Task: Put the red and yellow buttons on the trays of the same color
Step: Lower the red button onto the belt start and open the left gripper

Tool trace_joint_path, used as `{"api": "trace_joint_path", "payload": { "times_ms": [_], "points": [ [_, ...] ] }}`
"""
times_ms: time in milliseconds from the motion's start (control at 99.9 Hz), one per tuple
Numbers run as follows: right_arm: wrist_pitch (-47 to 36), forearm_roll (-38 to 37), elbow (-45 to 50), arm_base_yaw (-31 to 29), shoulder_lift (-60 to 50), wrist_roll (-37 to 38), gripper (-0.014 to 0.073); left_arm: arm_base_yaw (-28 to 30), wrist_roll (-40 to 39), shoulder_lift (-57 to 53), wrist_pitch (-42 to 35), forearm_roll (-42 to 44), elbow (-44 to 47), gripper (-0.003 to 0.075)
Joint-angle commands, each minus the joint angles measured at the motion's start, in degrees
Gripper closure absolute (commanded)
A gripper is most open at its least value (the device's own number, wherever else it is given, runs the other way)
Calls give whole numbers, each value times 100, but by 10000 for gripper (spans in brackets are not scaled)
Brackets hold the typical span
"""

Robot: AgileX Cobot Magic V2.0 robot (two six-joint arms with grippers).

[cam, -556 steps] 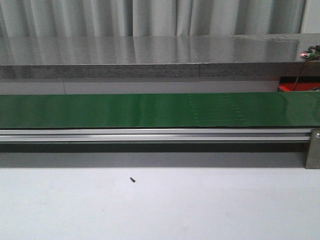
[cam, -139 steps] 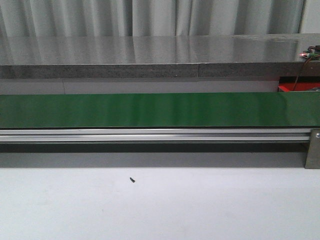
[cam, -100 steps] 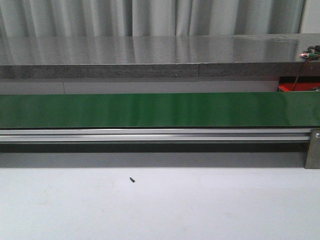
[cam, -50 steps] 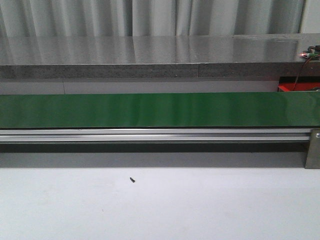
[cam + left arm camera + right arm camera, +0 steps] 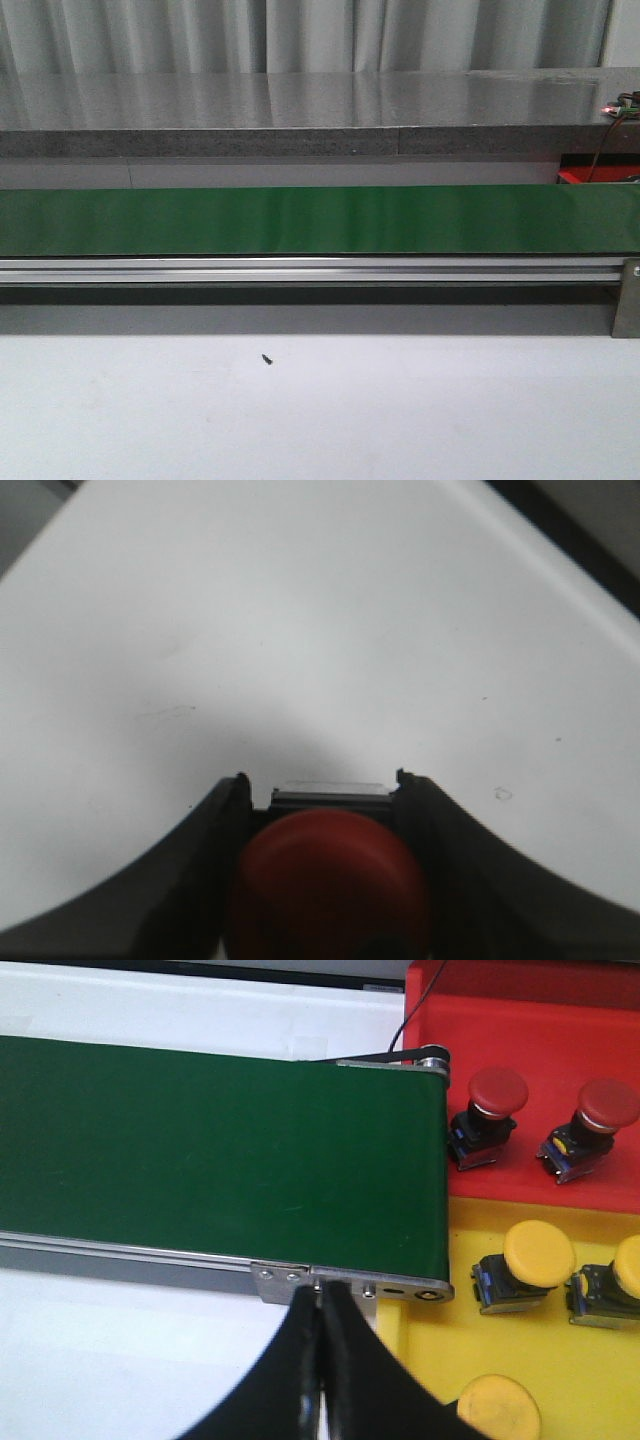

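1. Table [image 5: 320, 420]: white, bare apart from a small dark speck [image 5: 267, 359] left of centre. Neither arm shows in the front view.
2. Belt [image 5: 320, 220]: green, spans the full width of the front view, aluminium rail [image 5: 300, 270] along its near edge. Nothing on it. Right wrist view shows its end roller next to the trays.
3. Red tray [image 5: 540, 1020]: sits at the belt end, holds two red buttons [image 5: 490, 1110] [image 5: 590, 1125], both lying tilted, caps up.
4. Yellow tray [image 5: 450, 1360]: touching the red tray, on its near side. Holds three yellow buttons: two side by side [image 5: 530, 1265] [image 5: 615, 1280], a third [image 5: 495, 1405] closer to the right gripper, partly cut off at the frame edge.
5. Left gripper [image 5: 325, 880]: clamped on a red button [image 5: 330, 890], red cap facing the camera, grey body edge visible between the fingers. Held over the bare white table.
6. Right gripper [image 5: 322, 1360]: fingers pressed together, nothing between them, hanging over the rail near the belt end.
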Motion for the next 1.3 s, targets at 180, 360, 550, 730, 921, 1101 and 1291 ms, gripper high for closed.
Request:
{"api": "trace_joint_path", "payload": {
  "times_ms": [180,360,550,730,921,1101,1291],
  "points": [
    [-306,95,-143,4,-61,-12,664,-102,-7,-1459,347,-39,-80,531],
    [-305,106,-143,4,-61,-12,664,-461,2,-2233,324,223,522,531],
    [-317,106,-143,4,-61,-12,664,-980,141,-3070,149,530,1401,531],
    [-348,106,-143,4,-61,-12,664,-1229,249,-3692,-176,615,2530,531],
    [-324,106,-143,4,-61,-12,664,-1240,293,-3928,-590,604,3524,531],
    [-324,112,-143,4,-61,-12,664,-1354,303,-3907,-930,602,4072,531],
    [-324,133,-143,4,-61,-12,664,-1415,303,-3896,-1382,602,4418,530]
  ]
}}
